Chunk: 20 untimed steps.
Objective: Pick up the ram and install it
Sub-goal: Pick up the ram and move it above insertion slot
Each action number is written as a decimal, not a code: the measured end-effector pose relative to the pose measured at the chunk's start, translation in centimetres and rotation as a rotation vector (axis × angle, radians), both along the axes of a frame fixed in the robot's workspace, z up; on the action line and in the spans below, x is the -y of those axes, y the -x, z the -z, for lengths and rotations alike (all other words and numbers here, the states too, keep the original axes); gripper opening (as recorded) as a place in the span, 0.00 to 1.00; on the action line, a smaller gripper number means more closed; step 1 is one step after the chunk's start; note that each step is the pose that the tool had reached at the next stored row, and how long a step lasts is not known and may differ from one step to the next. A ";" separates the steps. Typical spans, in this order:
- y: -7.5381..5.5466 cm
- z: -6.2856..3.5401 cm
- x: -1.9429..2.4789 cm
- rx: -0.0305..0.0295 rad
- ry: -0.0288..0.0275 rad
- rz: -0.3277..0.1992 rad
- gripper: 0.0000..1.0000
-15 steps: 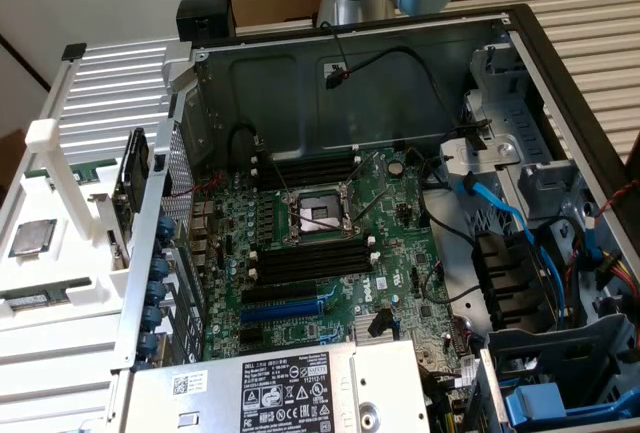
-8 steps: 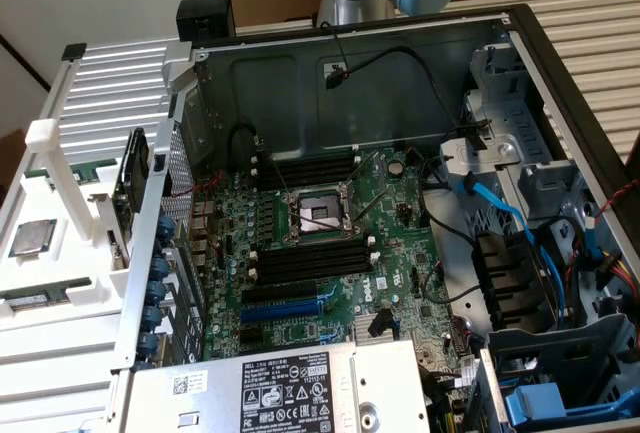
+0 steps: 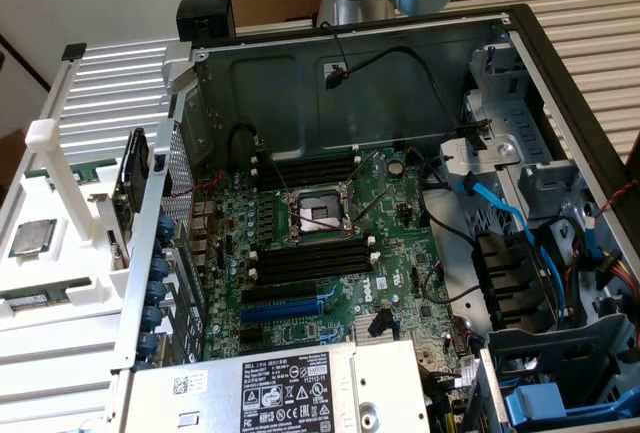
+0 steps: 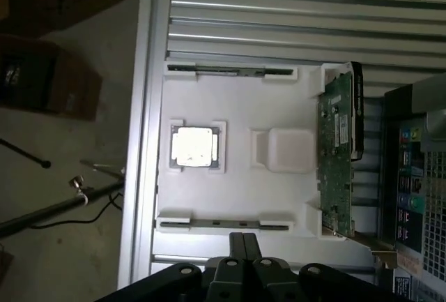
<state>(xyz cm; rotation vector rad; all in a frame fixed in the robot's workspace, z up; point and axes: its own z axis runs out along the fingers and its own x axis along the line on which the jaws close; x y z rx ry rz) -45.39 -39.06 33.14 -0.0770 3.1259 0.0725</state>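
— On tray [image 4: 237, 190], item one: ram [image 4: 223, 224], held in white clips at the edge nearest your claw [image 4: 244, 240]. Item two: a second stick [image 4: 230, 72] at the far edge, with a chip [image 4: 195, 146] between them.
— Claw condition?
— Fingers pressed together, nothing held, hovering above the tray and apart from the ram. You would do well to spread them before descending, take the stick mid-length across its broad faces, and lift straight so the clips let go.
— Surface, room?
— Tray on a ribbed metal worktop [image 4: 279, 9]. Open case [image 3: 300, 73] just beside, its black slots [image 3: 310, 258] apparently empty. Boxes [image 4: 49, 72] and cables [image 4: 42, 211] on the floor.
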 end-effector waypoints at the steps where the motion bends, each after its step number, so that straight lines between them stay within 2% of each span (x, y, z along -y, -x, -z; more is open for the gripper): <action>1: 0.0 0.13 0.00 -0.0014 -0.0001 -0.007 0.10; 3: 0.0 0.33 -0.01 -0.0053 0.0000 -0.037 0.10; 4: 0.0 0.66 0.00 -0.0071 0.0002 -0.110 0.10; 6: 0.0 0.97 0.00 -0.0071 0.0002 -0.166 0.10; 20: 0.0 2.40 0.00 -0.0071 0.0008 -0.440 0.10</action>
